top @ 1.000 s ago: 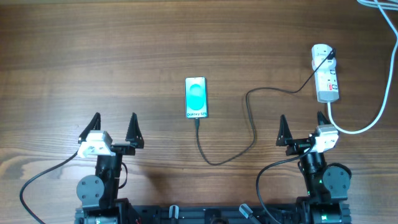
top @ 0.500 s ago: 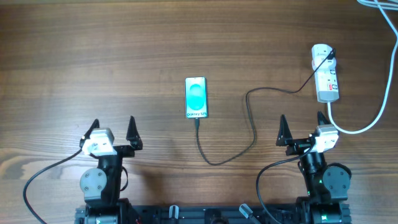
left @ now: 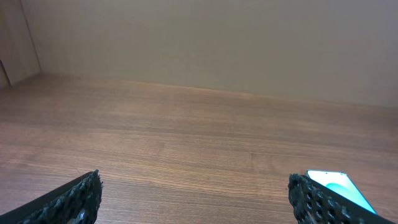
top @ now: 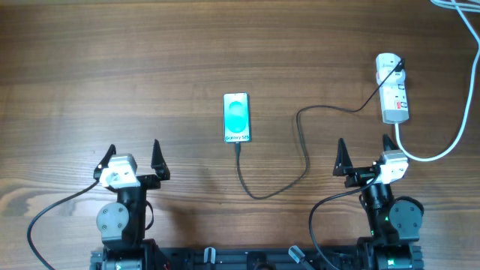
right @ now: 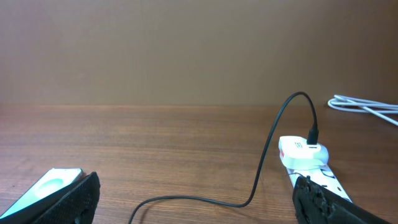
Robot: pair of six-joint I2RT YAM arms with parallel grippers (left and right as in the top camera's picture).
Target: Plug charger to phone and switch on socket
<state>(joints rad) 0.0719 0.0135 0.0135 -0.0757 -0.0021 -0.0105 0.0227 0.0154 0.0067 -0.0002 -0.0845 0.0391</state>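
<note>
At centre of the table [top: 150,60] lies the phone [top: 236,118], well apart from the socket [top: 392,88] at far right. The charger [top: 302,142] runs from the phone's near end, loops toward the near edge, then swings right and far to a plug on the socket's far end. A thick cord [top: 427,159] leaves the socket's near end and curves away along the right edge. The left gripper [top: 134,146] sits near-left of the phone. The right gripper [top: 363,142] sits nearer than the socket, right of the cable loop.
</note>
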